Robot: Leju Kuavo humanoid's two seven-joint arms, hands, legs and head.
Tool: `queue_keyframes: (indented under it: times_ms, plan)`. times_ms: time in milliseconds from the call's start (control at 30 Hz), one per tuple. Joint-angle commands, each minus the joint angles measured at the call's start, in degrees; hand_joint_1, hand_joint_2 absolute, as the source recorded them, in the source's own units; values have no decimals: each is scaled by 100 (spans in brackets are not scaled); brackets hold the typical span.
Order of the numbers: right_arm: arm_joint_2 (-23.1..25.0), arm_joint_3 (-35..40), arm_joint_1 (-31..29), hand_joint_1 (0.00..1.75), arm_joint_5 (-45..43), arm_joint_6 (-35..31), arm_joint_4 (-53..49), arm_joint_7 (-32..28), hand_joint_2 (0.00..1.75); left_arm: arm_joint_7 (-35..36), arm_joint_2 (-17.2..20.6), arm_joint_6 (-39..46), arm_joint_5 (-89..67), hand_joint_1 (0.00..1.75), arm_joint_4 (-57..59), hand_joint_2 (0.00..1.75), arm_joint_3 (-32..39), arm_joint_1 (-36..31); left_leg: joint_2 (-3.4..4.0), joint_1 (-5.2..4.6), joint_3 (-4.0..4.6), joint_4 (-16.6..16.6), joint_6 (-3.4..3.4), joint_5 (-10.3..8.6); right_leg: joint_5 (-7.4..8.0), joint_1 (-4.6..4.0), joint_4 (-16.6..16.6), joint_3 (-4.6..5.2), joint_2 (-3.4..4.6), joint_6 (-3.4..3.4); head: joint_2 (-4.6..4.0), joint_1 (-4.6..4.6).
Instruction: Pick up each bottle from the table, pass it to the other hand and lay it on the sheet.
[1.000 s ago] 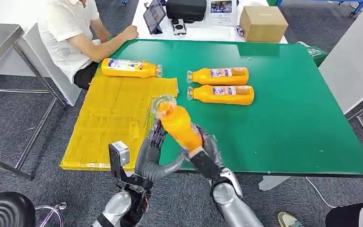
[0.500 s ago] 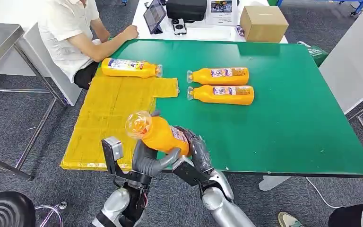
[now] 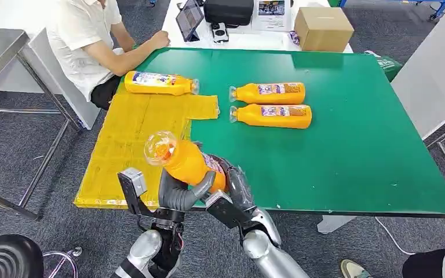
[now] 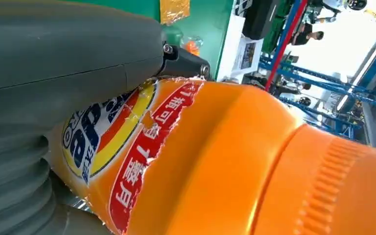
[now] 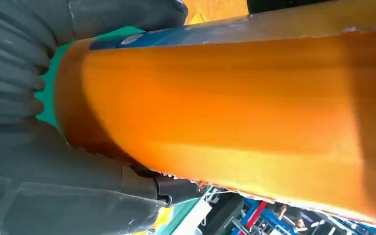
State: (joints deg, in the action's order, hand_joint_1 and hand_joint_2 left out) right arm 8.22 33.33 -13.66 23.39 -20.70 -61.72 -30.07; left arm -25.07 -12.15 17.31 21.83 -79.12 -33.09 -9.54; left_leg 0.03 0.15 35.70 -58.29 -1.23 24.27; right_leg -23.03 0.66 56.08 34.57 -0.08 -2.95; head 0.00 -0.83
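Orange bottle (image 3: 186,163) gripped by both: left hand (image 3: 177,191) & right hand (image 3: 232,188), over sheet (image 3: 133,139) edge.

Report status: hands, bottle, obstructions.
Left hand and right hand both grip the bottle above the sheet edge. One bottle at the sheet's far edge. Nothing blocking.

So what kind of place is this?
Probably a robot test lab or workshop: a green-matted work table, a brown cardboard box beside a propped tablet, and blue metal racking behind.
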Motion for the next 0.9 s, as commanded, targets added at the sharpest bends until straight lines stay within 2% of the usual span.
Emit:
queue_keyframes:
  times_ms: [33, 200, 467, 500, 567, 633, 667, 733, 767, 833, 867, 900]
  plan:
    - [-248, 460, -155, 0, -215, 431, 61, -215, 175, 128, 114, -627, 591, 175, -232, 175, 9, -193, 3, 0, -14, 2, 4, 6, -5, 0, 0, -12, 3, 7, 0, 2]
    - [-315, 508, -81, 0, -246, 487, -32, -482, 175, 513, 136, -1056, 1185, 175, 42, 175, 82, -247, -3, 1, -18, 3, 4, 6, -7, -2, -2, -18, -3, 8, 0, 2]
    - [-324, 528, -83, 0, -234, 491, -56, -516, 175, 563, 135, -1129, 1285, 175, 63, 175, 95, -259, -1, 2, -28, 3, 8, 11, -13, -3, -1, -26, -2, 12, 0, 2]
    - [-350, 550, -57, 0, -185, 423, -104, -643, 0, 673, 134, -1247, 1512, 175, 92, 175, 148, -268, -2, 0, -17, 4, 5, 5, -8, 0, -1, -15, -4, 8, 0, 2]
    - [-314, 360, 133, 0, -5, -298, -249, -974, 0, 545, 190, -1177, 1486, 175, 121, 175, 228, -326, -5, 1, -23, 3, 7, 8, -12, -2, 0, -22, -6, 11, 0, 2]
    - [-284, -82, 622, 0, -369, -1504, -1165, -993, 0, 267, 285, -760, 1082, 175, -63, 175, 356, -283, -12, 2, -31, 3, 9, 11, -17, -3, 0, -30, -13, 13, 0, 2]
    - [-313, -186, 749, 0, -470, -1751, -1409, -993, 0, 247, 339, -611, 923, 175, -125, 175, 383, -258, -15, 3, -22, 4, 7, 8, -14, -3, -2, -23, -16, 10, 0, 2]
    - [-145, -1260, 1387, 0, -309, -1930, -2427, -993, 0, 239, 736, 327, -406, 175, -18, 175, 290, -329, -25, -1, -23, 3, 7, 11, -21, 0, 2, -24, -26, 11, 0, 0]
    - [-55, -1558, 1500, 0, -252, -1930, -2613, -993, 0, 205, 824, 580, -823, 175, 93, 175, 261, -379, -17, -1, -18, 6, 7, 9, -17, 0, 2, -17, -17, 12, 0, 2]
    - [322, -2543, 1656, 0, -141, -1930, -3019, -993, 0, -331, 785, 1642, -2123, 175, 525, 175, 583, -504, -25, -3, -20, 7, 9, 8, -20, 3, 5, -22, -24, 14, 0, 0]
    - [422, -2718, 1638, 0, -209, -1930, -3035, -993, 0, -357, 766, 2086, -2595, 175, 704, 175, 672, -575, -26, -2, -40, 8, 13, 16, -30, 1, 6, -40, -26, 20, 0, 0]
    - [493, -2838, 1607, 0, -259, -1930, -3018, -993, 0, -416, 652, 2269, -3259, 175, 871, 175, 1006, -608, -18, -5, 4, 4, 6, -1, -9, 5, 6, 3, -16, 10, 0, 2]
